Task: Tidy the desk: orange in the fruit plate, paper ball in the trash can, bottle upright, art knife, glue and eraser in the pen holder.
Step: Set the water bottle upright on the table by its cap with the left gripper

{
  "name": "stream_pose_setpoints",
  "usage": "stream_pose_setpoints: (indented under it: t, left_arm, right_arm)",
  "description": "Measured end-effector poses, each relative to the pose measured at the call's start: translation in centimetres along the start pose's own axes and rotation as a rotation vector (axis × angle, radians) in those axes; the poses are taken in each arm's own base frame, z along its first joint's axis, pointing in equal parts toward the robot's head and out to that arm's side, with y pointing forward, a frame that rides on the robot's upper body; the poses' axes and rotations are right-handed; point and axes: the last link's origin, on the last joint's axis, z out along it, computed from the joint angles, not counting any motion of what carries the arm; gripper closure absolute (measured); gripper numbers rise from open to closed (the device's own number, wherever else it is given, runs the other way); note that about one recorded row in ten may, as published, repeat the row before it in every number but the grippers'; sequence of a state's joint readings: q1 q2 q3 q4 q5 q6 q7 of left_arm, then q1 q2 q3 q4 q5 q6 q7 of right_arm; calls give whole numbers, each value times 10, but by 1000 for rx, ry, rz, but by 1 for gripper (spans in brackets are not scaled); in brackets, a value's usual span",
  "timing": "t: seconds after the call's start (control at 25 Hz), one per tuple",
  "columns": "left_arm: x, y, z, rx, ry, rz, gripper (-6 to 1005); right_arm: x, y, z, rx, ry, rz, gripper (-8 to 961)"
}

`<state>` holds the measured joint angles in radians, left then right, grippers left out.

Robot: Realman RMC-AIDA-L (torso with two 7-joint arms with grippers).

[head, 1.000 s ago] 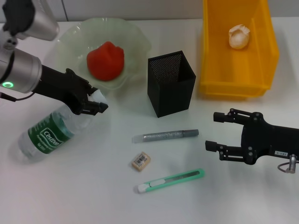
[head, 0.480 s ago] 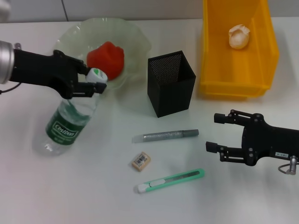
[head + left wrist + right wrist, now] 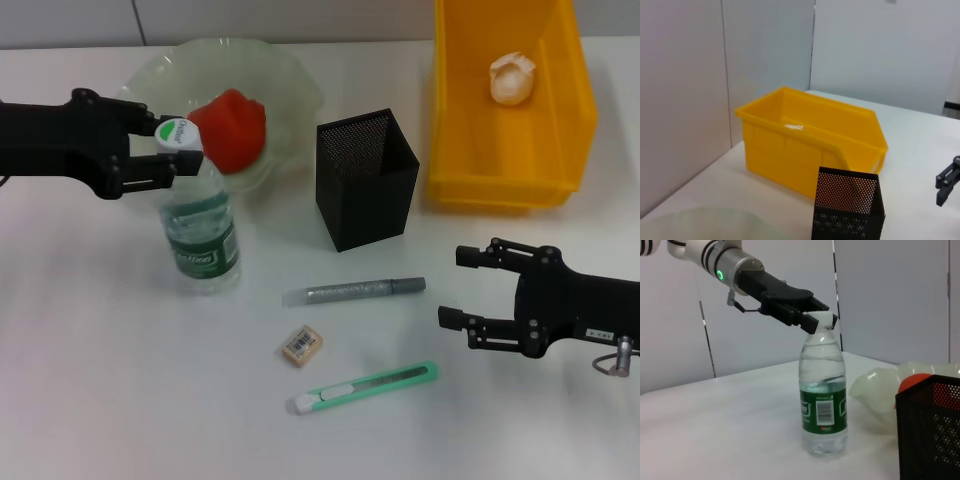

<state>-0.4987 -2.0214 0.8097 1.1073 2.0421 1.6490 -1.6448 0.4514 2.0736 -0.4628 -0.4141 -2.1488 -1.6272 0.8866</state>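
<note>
The bottle [image 3: 201, 226] stands upright on the table, and my left gripper [image 3: 178, 142] is shut on its white cap; the right wrist view shows the same grip [image 3: 816, 319] on the bottle [image 3: 822, 405]. The orange [image 3: 228, 128] lies in the fruit plate [image 3: 290, 78]. The paper ball [image 3: 512, 78] is inside the yellow trash can [image 3: 505, 185]. The black mesh pen holder [image 3: 366, 180] stands at the centre. In front of it lie the grey glue [image 3: 355, 291], the eraser [image 3: 301, 344] and the green art knife [image 3: 365, 387]. My right gripper [image 3: 456, 285] hovers open to their right.
The left wrist view shows the trash can [image 3: 810, 145], the pen holder [image 3: 847, 205], the plate's rim [image 3: 710, 222] and the right gripper [image 3: 946, 181] far off. A grey wall runs behind the table. Bare white tabletop lies to the left of the bottle.
My left gripper has tipped the bottle up from lying on its side to upright, moving up. The right arm has stayed still.
</note>
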Motion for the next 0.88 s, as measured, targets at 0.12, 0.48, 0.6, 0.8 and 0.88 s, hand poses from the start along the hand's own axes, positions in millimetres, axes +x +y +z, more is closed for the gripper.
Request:
stream_pose_setpoints:
  t: [0.12,0.48,0.6,0.8,0.88]
  left_arm:
    - [-4,1,-5,8,28,-3,561]
    - [-18,5,-23,43,123,-2,560]
    - [-29,4,-30,79,187,-26,559]
    - [-42,0,-41,139,236,-46,558]
    - [-43,0,-41,146,234,-46,558]
  right_arm:
    - [0,0,0,-1,0,0,175]
    - [1,1,2,-5,-1,4,176]
    - [1,1,2,-1,-5,4,176]
    - [1,2,2,1,-8,3,176]
    - [1,2,2,1,-9,3,176]
